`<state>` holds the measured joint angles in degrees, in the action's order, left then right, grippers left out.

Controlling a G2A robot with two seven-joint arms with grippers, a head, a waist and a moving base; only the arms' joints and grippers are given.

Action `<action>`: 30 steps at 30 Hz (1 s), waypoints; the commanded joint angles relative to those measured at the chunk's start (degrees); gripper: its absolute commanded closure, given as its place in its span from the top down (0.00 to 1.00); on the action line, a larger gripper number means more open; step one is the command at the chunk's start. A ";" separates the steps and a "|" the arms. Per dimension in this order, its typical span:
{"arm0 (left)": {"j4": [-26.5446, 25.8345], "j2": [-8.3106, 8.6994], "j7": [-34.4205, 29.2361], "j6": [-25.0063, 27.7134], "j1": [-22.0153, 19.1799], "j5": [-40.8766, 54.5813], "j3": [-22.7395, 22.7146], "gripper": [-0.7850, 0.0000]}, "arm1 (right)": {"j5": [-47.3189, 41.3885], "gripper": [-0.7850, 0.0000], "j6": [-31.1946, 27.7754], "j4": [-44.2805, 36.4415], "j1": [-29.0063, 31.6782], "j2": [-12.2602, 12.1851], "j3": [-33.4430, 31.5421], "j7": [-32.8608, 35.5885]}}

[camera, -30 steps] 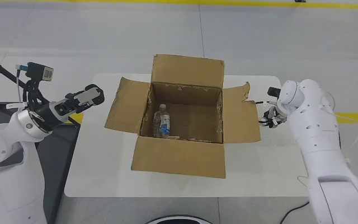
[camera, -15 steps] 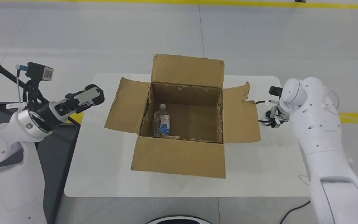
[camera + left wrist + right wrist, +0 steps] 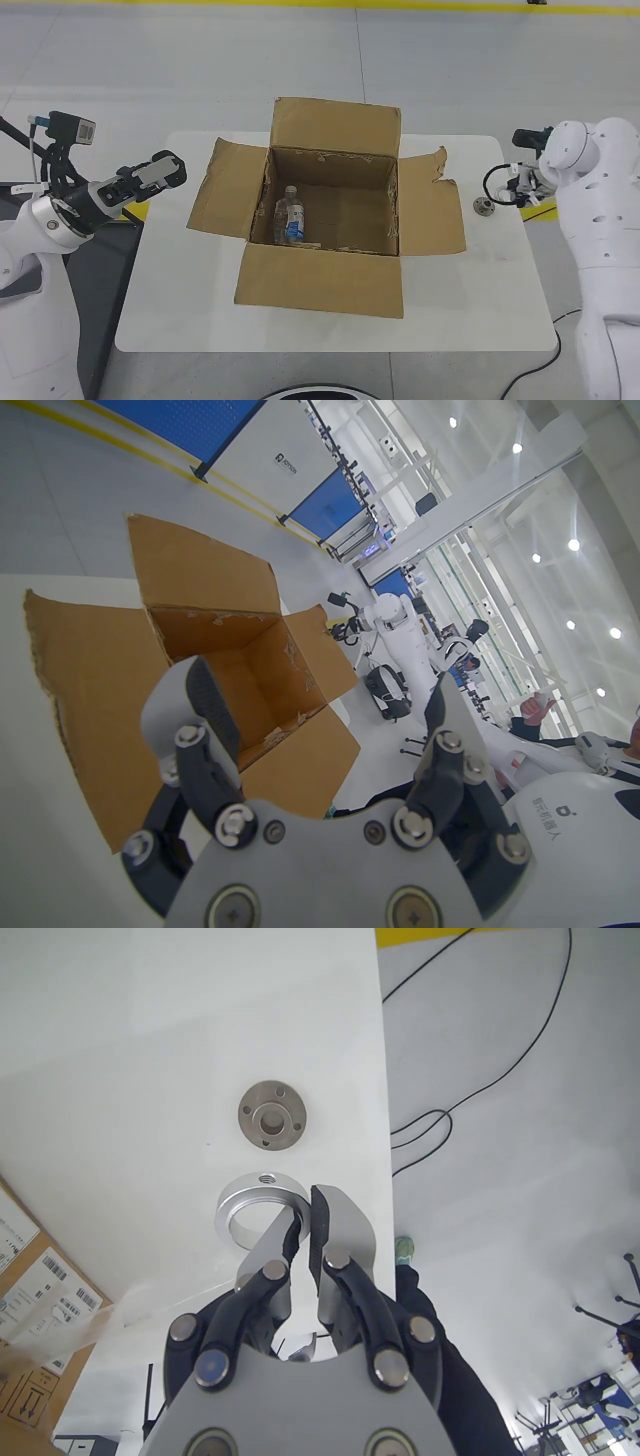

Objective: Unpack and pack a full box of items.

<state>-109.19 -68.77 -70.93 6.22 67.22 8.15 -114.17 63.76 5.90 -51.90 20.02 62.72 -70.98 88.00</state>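
A silver metal ring [image 3: 226,1220] was pinched by its wall in my right pincer [image 3: 306,1213], with one finger inside the hoop and one outside, pressed almost together on it. The ring was by the right edge of the white worktop [image 3: 180,300]. I could not tell whether it rested on the surface or hung just over it.

Just past the ring lay a grey round flange [image 3: 248,1114] with a centre bore and small bolt holes. It sat flat on the worktop, near the ring but not touching it. Seen from above, the flange lay between my right pincer and the right flap of the open cardboard box [image 3: 320,280]. The box stood mid-worktop with its four flaps spread outward.

A clear plastic bottle [image 3: 290,215] appeared to lie inside the box near the left wall, its long axis running from far edge to near edge.

My left pincer [image 3: 317,680], fingers spread wide and empty, hung over the worktop's left edge and pointed at the box.

By my judgement, the spot beside the flange lay directly ahead of the right fingertips. The bottle was nearer my left arm.
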 commanded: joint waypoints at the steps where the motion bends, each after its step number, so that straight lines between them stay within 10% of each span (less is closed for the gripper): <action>1: 0.00 0.00 0.00 0.00 0.00 0.00 0.00 1.00 | -0.79 0.00 -0.95 -1.32 -0.15 -0.77 -0.23 0.00; 10: 0.00 0.00 0.00 0.00 0.00 0.00 0.00 1.00 | -5.75 0.00 -0.75 -7.11 0.37 -4.91 1.89 0.00; 30: 0.00 0.00 0.00 0.00 0.00 0.00 0.00 1.00 | -7.18 0.00 -2.95 -11.62 -0.94 -5.70 1.27 0.00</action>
<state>-109.19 -68.77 -70.93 6.22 67.22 8.15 -114.17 57.31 3.37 -63.04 19.47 57.13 -69.73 88.04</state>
